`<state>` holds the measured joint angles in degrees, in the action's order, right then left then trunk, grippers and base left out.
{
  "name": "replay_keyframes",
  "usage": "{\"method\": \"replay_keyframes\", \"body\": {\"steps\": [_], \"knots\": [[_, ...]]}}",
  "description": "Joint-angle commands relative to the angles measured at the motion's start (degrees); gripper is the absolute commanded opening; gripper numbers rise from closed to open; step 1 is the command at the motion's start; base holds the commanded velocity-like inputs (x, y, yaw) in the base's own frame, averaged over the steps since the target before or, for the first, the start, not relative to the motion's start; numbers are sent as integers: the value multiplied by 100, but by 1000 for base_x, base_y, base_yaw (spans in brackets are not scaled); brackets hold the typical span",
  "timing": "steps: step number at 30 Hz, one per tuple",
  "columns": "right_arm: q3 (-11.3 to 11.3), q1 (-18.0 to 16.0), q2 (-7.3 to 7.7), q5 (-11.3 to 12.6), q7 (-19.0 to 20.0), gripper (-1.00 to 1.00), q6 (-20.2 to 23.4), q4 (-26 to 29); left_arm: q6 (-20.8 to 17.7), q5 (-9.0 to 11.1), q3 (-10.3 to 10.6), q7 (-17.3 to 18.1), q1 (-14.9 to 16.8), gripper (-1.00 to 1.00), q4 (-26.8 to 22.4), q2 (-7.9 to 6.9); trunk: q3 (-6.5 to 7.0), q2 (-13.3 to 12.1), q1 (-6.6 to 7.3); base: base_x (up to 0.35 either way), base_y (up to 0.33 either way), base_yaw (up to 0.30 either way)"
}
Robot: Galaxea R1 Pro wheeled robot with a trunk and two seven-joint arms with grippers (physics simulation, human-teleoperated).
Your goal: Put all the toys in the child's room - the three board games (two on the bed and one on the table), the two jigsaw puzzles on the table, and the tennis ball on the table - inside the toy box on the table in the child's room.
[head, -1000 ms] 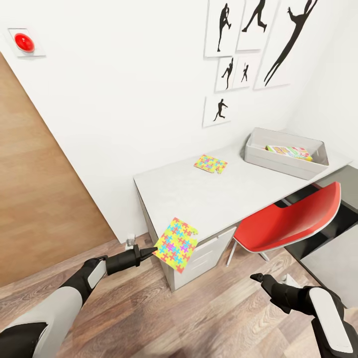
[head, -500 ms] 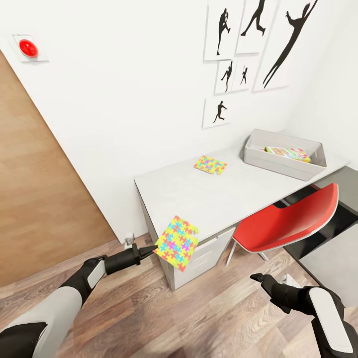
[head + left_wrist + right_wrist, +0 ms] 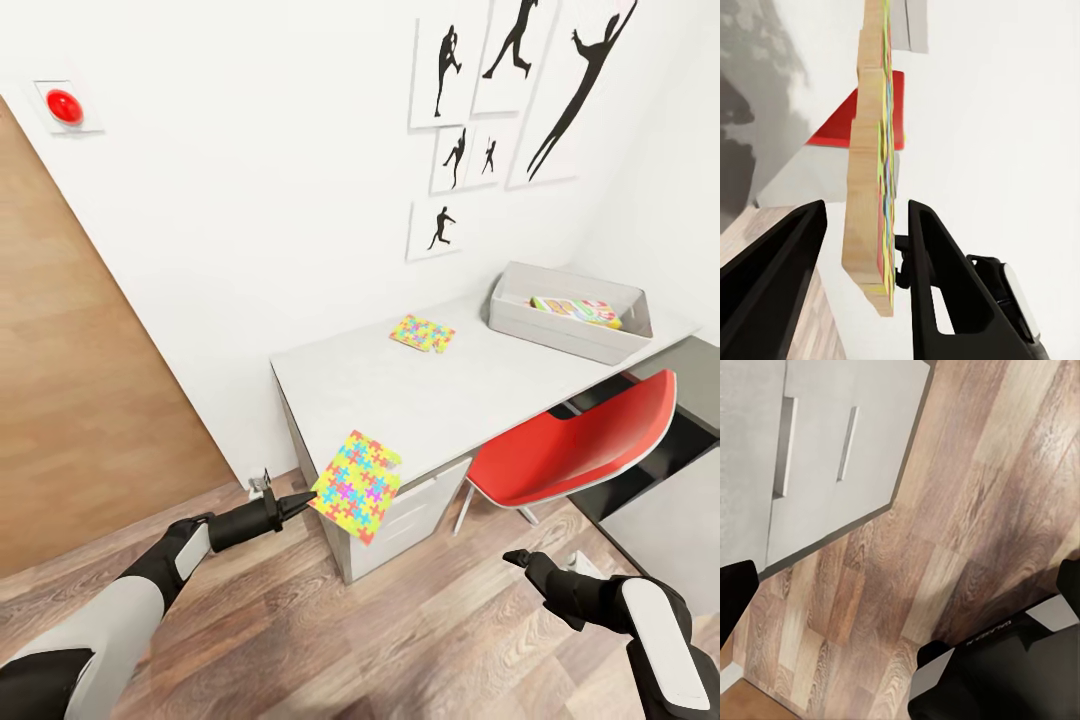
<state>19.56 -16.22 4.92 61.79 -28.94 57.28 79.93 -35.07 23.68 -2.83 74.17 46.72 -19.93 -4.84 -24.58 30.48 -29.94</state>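
Left end effector point(image 3: 296, 505) clenched on one corner of a jigsaw puzzle point(image 3: 356, 487), held off the tabletop point(image 3: 400, 390) at its near corner, at about 7 o'clock from the toy box point(image 3: 570, 311). Seen edge-on from the left wrist: jigsaw puzzle point(image 3: 876, 165) thin, board-like, pinched near one end. Probably light and fairly stiff, yet prone to pivot or slip in so narrow a bite; safer gripped deeper along an edge. Second puzzle square point(image 3: 421, 332) flat on the tabletop, at 9 o'clock from the toy box. Right end effector point(image 3: 520, 559) low over the floor, carrying nothing; spread of fingers not possible to tell.
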Motion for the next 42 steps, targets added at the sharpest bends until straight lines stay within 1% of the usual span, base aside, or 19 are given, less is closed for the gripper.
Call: {"method": "replay_keyframes", "body": {"steps": [1,19,38,41,42], "knots": [[4,-4,0,60,-59,100,15,5,-53,6,-7,9,3,-100,0,-3,11,-34,20,0,0,0],[4,-4,0,61,-59,100,13,5,-53,5,-7,19,3,-100,0,-8,334,-756,416,0,0,0],[3,-4,9,61,-51,100,25,12,-67,5,-15,21,3,-100,-4,-8,334,-756,416,0,0,0],[8,-4,9,62,-50,100,24,13,-108,5,-21,26,3,-100,-11,-8,334,-756,416,0,0,0],[9,-4,12,65,-47,100,25,14,-191,4,-23,26,3,-100,-22,-8,334,-756,416,0,0,0]]}}
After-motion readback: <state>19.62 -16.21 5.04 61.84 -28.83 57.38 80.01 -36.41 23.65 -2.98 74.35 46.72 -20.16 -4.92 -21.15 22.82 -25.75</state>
